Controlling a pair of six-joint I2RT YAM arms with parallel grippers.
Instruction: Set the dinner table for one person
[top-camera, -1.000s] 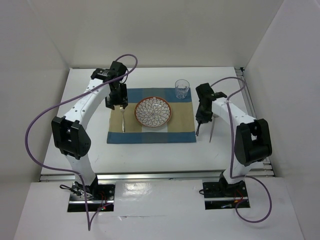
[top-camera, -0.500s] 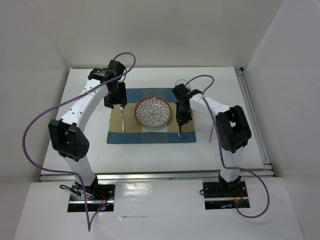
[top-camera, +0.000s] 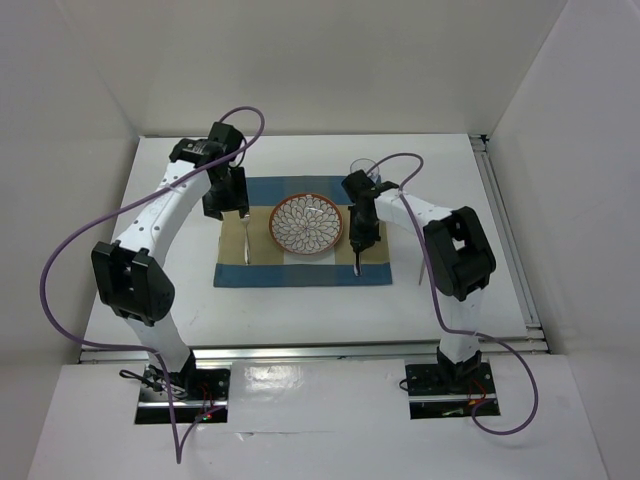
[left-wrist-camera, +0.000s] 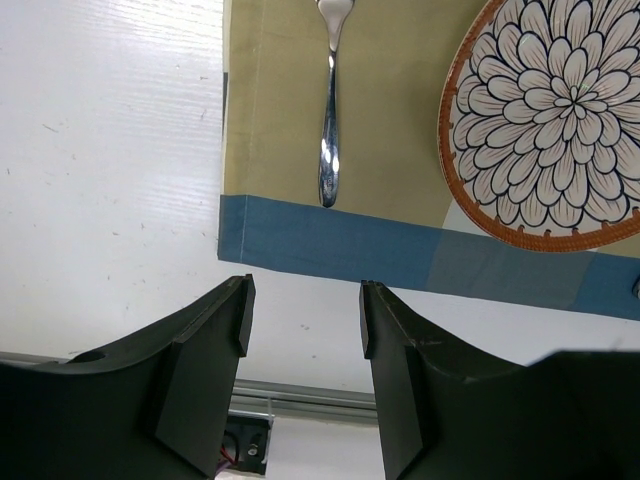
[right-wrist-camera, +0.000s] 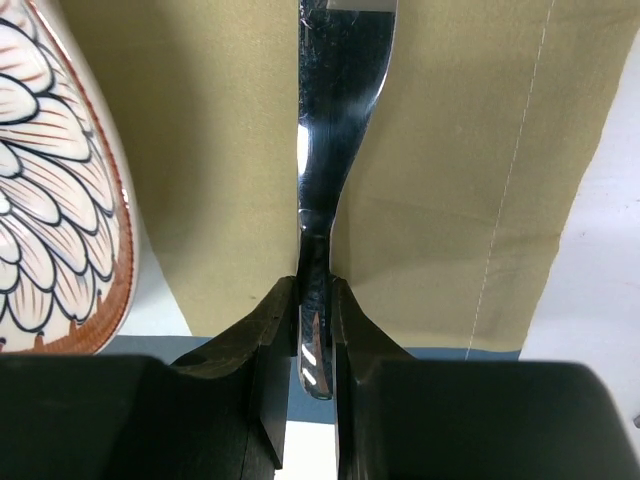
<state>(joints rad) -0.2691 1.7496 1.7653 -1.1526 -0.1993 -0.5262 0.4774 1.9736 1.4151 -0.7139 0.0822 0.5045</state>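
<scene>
Tabletop (top-camera: 300, 315), white, under everything in the top view. On it a checked mat (top-camera: 300, 272), with plate (top-camera: 306, 224) at the middle, fork (top-camera: 246, 240) left of the plate, and glass (top-camera: 362, 168) by the far right corner, half hidden by the right arm. Raised above the mat's left part, near the fork: left end effector (top-camera: 228, 205). Low over the mat just right of the plate: right end effector (top-camera: 358, 250).

Left wrist view: jaws about half open, nothing between them. Fork flat on the tan band, apart from the plate.

Right wrist view: fingers pinched narrow on a steel utensil (right-wrist-camera: 335, 120) reaching out over the mat, near the plate rim but clear of it. Knife or spoon, cannot tell.

Step in hand, by the look: laying that utensil right of the plate. Next calls for lowering it flat, parallel to the fork, then opening and lifting straight up so as not to drag it.
</scene>
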